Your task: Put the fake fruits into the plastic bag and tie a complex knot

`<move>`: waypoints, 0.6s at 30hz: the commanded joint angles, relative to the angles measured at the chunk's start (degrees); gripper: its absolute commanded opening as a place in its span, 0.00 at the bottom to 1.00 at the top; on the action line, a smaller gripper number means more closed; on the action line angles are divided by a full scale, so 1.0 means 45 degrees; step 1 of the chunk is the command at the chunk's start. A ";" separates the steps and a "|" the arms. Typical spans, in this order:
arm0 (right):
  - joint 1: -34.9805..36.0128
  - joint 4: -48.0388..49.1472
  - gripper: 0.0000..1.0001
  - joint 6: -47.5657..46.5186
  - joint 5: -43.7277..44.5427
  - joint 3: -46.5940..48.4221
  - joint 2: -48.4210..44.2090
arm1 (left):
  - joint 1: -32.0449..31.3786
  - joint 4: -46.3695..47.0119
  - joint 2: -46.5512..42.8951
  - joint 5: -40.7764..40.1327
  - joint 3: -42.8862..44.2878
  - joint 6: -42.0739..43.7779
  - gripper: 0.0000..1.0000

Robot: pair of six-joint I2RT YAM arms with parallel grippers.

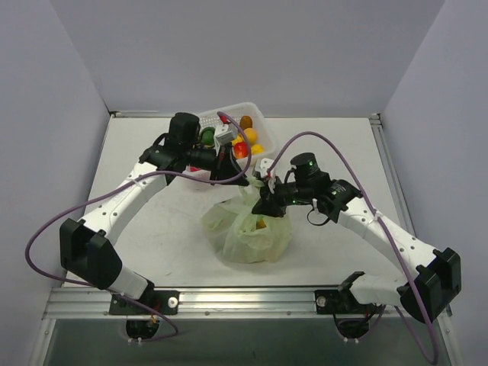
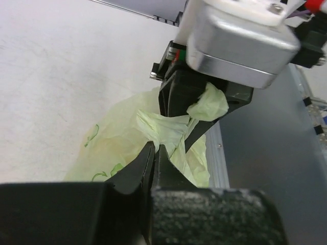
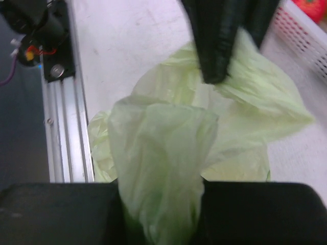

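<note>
the bag (image 1: 252, 238) sits mid-desk (image 1: 152, 221), while several fruits (image 1: 245, 141) lie in the basket (image 1: 232, 109). the left tool (image 2: 156, 149) pinches one strip of the bag and the right tool (image 3: 158, 196) clamps a bunched handle. pull both strips taut, then cross them slowly so the film can't slip.

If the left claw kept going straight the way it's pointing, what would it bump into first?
Pinching the plastic bag, the left gripper points at the right gripper, which holds another fold just ahead. It would likely hit that gripper first, though depth is unclear.
</note>
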 commanded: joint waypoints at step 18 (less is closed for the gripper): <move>-0.2312 0.1077 0.00 1.3366 0.5059 -0.1408 -0.1239 | -0.3240 0.1225 -0.3665 -0.5314 -0.2567 0.0932 0.00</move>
